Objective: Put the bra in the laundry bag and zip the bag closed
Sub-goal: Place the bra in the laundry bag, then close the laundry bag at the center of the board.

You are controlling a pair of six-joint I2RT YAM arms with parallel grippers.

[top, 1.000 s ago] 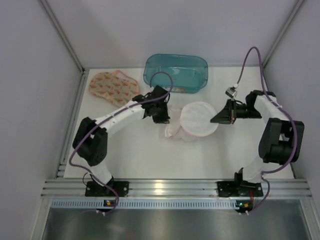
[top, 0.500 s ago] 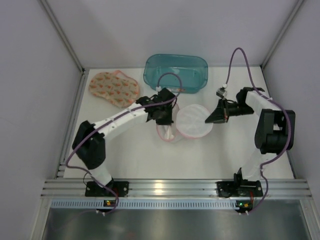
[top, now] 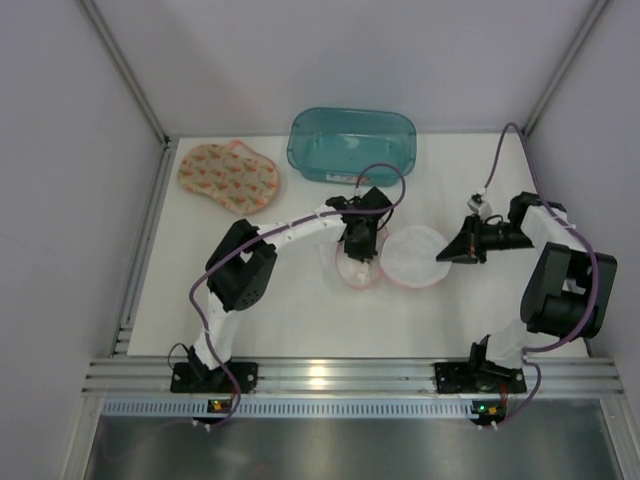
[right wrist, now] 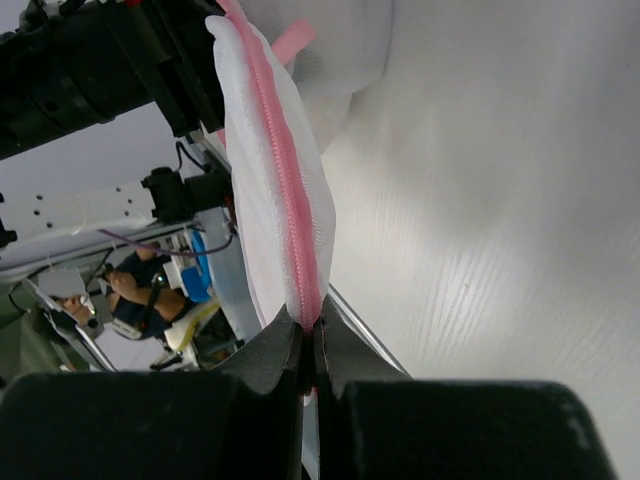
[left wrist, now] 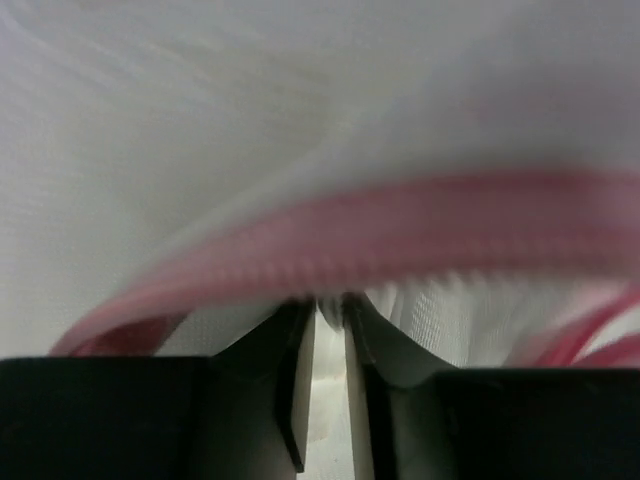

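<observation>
While the bra (top: 228,176) lies inside the laundry bag (top: 415,257), right end effector (right wrist: 308,335) clamps its zipper (right wrist: 290,200), left end effector (left wrist: 328,312) barely parted.

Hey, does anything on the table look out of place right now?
The bra lies inside the laundry bag, while the left gripper and right gripper are at the bag's pink zipper. Nothing looks spilled or damaged.
</observation>
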